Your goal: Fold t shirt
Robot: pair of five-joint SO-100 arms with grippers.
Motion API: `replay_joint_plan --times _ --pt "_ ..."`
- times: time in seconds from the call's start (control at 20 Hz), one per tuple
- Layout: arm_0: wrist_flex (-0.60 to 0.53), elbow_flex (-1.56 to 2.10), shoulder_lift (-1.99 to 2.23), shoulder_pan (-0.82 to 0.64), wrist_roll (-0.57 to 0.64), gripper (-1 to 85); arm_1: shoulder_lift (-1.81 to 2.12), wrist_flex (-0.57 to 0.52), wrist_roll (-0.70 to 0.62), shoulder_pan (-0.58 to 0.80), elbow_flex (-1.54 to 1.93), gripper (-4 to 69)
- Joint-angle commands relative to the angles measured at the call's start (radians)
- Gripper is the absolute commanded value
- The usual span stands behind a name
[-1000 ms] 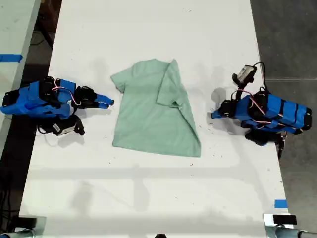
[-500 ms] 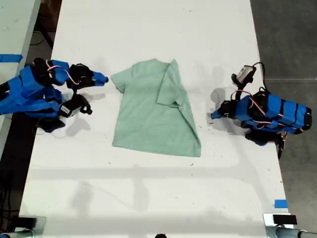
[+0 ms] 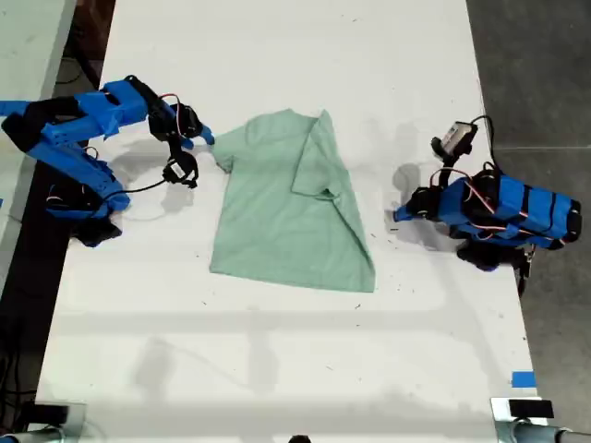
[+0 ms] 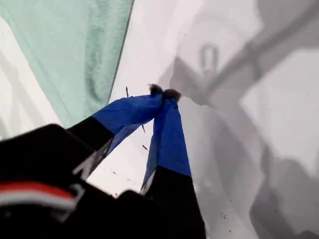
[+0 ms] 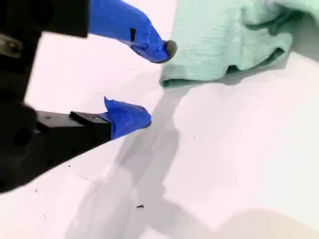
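Mint-green wrinkled short-sleeved t shirt (image 3: 286, 217): flat mid-frame on the white surface (image 3: 277, 351), long axis top-to-bottom in the exterior view.
My second gripper (image 5: 155, 83): jaws parted, sleeve hem just beyond the tips; the nearer arm, exterior view's upper left.
My first gripper (image 4: 163, 92): jaws clenched on nothing, apart from the shirt.

Hidden and cut-off parts

The t shirt (image 4: 75, 45) ran past both wrist views' edges; its folded flap hid the cloth under it in the exterior view.
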Motion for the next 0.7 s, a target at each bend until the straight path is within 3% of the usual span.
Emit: replay_joint_plan --times 0.0,0.3,0.35,0.4,0.5,0.65 --pt "-0.018 -0.118 -0.057 -0.009 -0.006 17.2 0.012 -0.032 -0.025 -0.003 0.035 -0.8" --pt "0.037 -0.365 -0.433 0.038 -0.012 16.4 0.012 -0.032 -0.026 -0.005 0.035 -0.8" --pt "0.089 -0.446 -0.531 0.04 0.014 13.9 0.012 -0.032 -0.026 -0.005 0.035 -0.8" --pt "0.178 -0.558 -0.635 0.049 0.026 0.5 0.012 -0.032 -0.026 -0.006 0.035 -0.8" --pt "0.362 -0.746 -0.767 0.08 0.002 -0.2 0.012 -0.032 -0.028 -0.006 0.034 -0.8" --pt "0.426 -0.811 -0.609 0.144 -0.075 -0.2 0.012 -0.032 -0.028 -0.006 0.034 -0.8"
